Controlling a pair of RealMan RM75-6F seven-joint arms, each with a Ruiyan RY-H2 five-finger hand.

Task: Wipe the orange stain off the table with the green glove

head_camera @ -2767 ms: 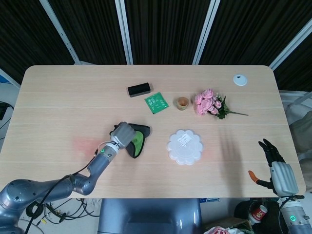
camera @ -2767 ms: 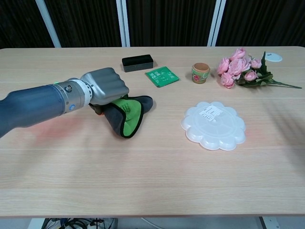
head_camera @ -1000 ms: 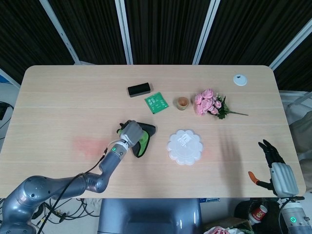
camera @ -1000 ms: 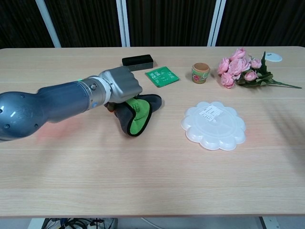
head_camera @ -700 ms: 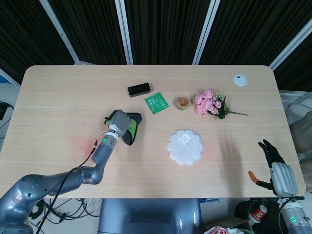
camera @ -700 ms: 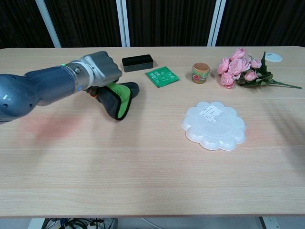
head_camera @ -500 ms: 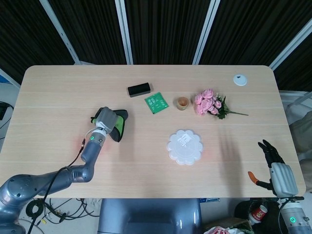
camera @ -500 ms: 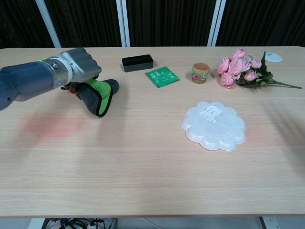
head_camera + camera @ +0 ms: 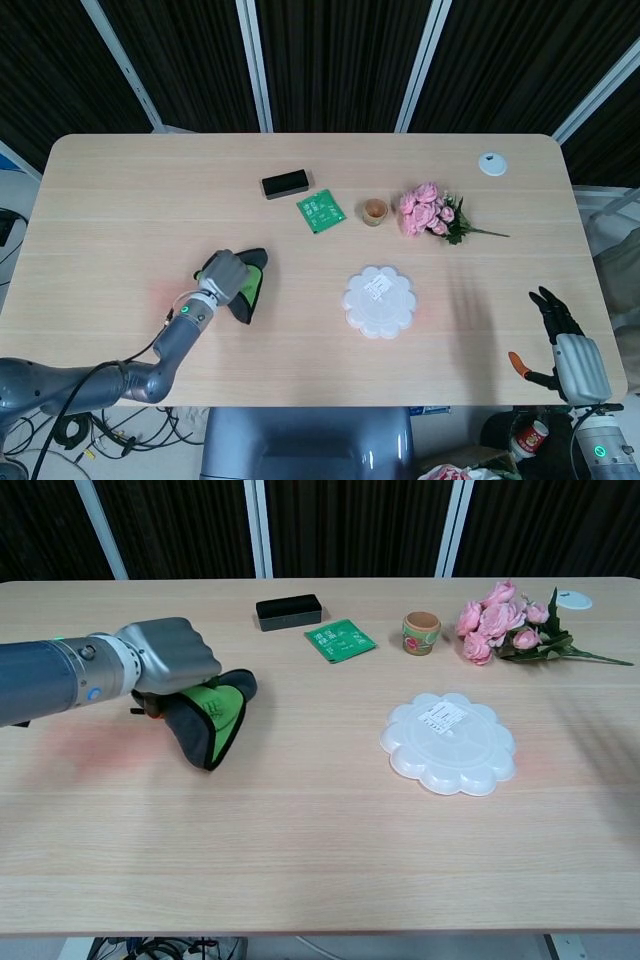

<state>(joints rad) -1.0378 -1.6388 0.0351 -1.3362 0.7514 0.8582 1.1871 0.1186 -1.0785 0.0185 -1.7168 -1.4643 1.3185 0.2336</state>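
My left hand (image 9: 222, 273) (image 9: 172, 658) grips the green and black glove (image 9: 247, 285) (image 9: 210, 718), which hangs crumpled under its closed fingers and touches the table. A faint orange stain (image 9: 168, 296) (image 9: 95, 742) lies on the wood just left of the hand. In the chest view the forearm covers part of the stain. My right hand (image 9: 567, 338) hangs off the table's right front corner, fingers apart and holding nothing; the chest view does not show it.
A white flower-shaped plate (image 9: 379, 301) (image 9: 448, 742) sits right of centre. Further back are a black box (image 9: 285, 184), a green packet (image 9: 321, 211), a small cup (image 9: 375, 211), pink flowers (image 9: 428, 211) and a white disc (image 9: 491, 164).
My left hand has swept the glove left across the table from beside the plate, then drawn it back toward the front edge, close to the stain. The right hand has stayed still.
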